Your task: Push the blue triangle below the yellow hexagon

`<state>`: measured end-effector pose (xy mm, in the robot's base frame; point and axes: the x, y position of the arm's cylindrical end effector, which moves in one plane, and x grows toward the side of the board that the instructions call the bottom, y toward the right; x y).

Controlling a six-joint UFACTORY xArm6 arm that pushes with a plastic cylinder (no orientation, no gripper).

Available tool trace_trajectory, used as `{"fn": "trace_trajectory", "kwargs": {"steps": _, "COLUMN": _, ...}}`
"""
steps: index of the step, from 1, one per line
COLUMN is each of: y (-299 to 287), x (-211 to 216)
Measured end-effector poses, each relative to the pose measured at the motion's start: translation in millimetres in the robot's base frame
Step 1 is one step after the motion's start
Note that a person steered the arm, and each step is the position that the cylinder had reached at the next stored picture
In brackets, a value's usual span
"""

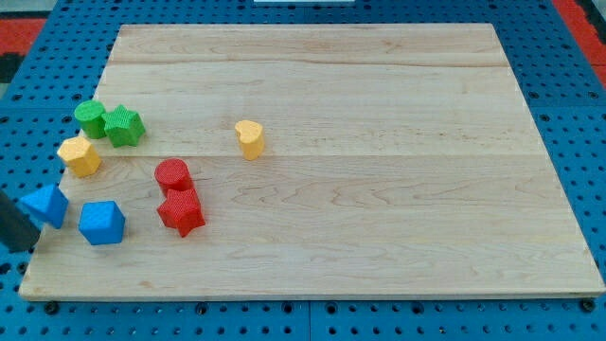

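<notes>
My tip, a bare rod with no fingers to open or close, sits touching blue triangle lower-left; light, slippery, likely pivots—push centered toward below yellow hexagon.

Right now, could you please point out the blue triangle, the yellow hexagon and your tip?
blue triangle (46, 205), camera view, top face
yellow hexagon (80, 155), camera view, top face
my tip (25, 244), camera view, lower end

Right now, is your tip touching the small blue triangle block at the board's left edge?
Cannot tell. In the camera view my tip sits just left of and below the blue triangle block, overlapping it with no visible gap, but contact isn't plain.
</notes>
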<state>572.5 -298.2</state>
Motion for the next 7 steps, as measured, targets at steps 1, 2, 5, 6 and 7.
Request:
{"fn": "trace_trajectory", "kwargs": {"steps": 1, "y": -6.3, "x": 14.9}}
{"fn": "trace_trajectory", "kwargs": {"steps": 2, "y": -6.3, "x": 14.9}}
{"fn": "trace_trajectory", "kwargs": {"steps": 5, "y": 1.5, "x": -25.2}}
{"fn": "trace_trajectory", "kwargs": {"steps": 6, "y": 22.3, "x": -20.5}}
{"fn": "trace_trajectory", "kwargs": {"steps": 7, "y": 46.8, "x": -19.4}}
